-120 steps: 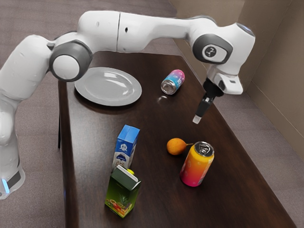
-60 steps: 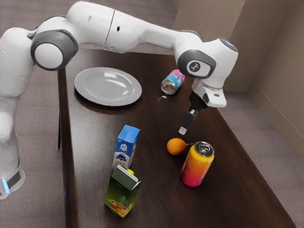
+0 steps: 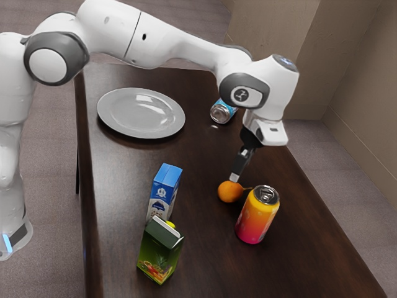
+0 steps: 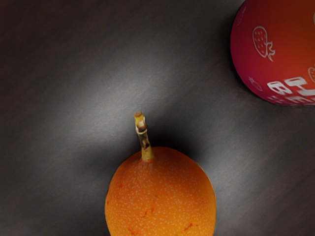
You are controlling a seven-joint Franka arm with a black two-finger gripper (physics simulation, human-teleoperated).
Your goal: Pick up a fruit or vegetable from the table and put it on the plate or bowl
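Note:
An orange fruit with a short stem point(image 3: 229, 191) lies on the dark table, just on the exterior view's left of a standing orange-red can point(image 3: 257, 214). My gripper point(image 3: 234, 177) hangs directly above the fruit, its tip almost down to the top of it. In the wrist view the fruit point(image 4: 160, 196) sits right beneath the hand, stem pointing away, with the can point(image 4: 278, 49) close by. A grey plate point(image 3: 141, 112) rests at the far left part of the table, well away from the gripper, with nothing on it.
A blue-pink can point(image 3: 222, 110) lies on its side behind the arm's wrist. A blue carton point(image 3: 165, 191) and a green juice carton point(image 3: 160, 249) stand near the table's front left edge. Walls rise at the right.
My hand has moved down and toward the exterior view's left, from above bare table to just over the orange fruit. Nothing on the table has shifted.

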